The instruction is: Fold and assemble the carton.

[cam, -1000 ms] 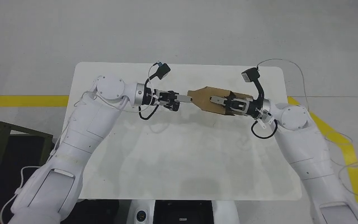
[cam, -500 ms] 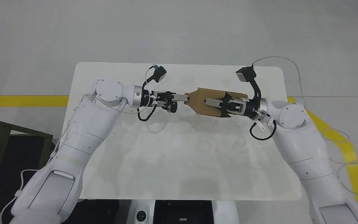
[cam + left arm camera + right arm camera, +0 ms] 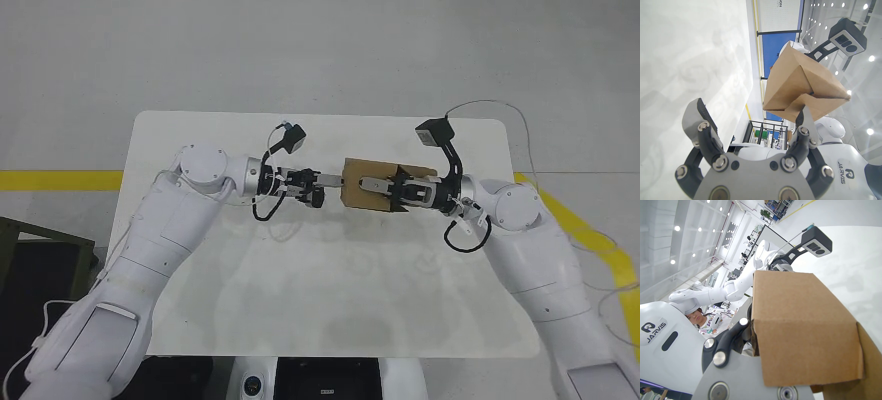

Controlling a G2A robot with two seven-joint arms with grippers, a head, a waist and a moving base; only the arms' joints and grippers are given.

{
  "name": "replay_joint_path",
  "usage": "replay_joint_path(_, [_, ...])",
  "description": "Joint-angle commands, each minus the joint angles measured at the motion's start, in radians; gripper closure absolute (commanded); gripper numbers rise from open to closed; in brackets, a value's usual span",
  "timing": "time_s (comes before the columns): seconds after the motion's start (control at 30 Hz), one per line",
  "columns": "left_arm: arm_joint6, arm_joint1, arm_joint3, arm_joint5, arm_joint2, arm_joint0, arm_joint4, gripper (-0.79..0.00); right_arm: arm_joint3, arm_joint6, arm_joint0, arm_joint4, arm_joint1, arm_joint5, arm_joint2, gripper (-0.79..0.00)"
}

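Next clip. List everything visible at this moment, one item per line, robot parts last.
carton: one, brown, held over the table's far half, between the two grippers.
table: one, white, under both arms.
floor tape: yellow, on the grey floor at both sides of the table.
dark frame: one, black, on the floor by the table's left side.
left gripper: one, black and silver, open, one fingertip at the carton's folded end.
right gripper: one, black and silver, shut on the carton's wall.
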Motion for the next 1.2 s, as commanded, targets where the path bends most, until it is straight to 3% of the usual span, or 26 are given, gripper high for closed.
replay_joint_path(0.0, [0.001, -0.003, 0.005, -0.004, 0.004, -0.002, -0.006, -0.785, 0.001, 0.001, -0.001, 0.012, -0.001, 0.002, -0.001, 0.0])
replay_joint_path(1.17, [-0.028, -0.052, 0.079, -0.049, 0.074, -0.04, -0.08, -0.785, 0.023, 0.015, 0.002, 0.036, -0.01, 0.003, -0.007, 0.0])
